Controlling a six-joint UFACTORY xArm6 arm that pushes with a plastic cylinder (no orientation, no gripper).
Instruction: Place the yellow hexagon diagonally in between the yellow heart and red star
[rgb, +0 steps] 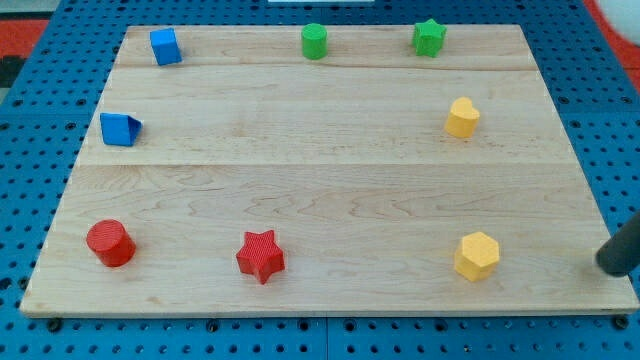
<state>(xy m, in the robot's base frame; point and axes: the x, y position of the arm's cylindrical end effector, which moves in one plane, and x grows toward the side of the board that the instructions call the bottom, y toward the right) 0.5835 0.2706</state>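
the yellow hexagon (477, 255) is seen near the table's bottom right corner. my tip (608, 265), a bare rod with nothing held, is placed at the right edge, apart from the hexagon. the yellow heart (462, 117) is found by the right edge above; the red star (261, 256) along the bottom edge. a red cylinder (110, 243) is set in the bottom left corner.

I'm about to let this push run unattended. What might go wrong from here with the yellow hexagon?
1. My tip sits over the board's right edge, beyond the yellow hexagon; a straight push left sends it along the bottom edge toward the red star, not diagonally.
2. An off-centre contact may spin the hexagon off the wooden board.
3. Overshooting upward could bump the yellow heart.
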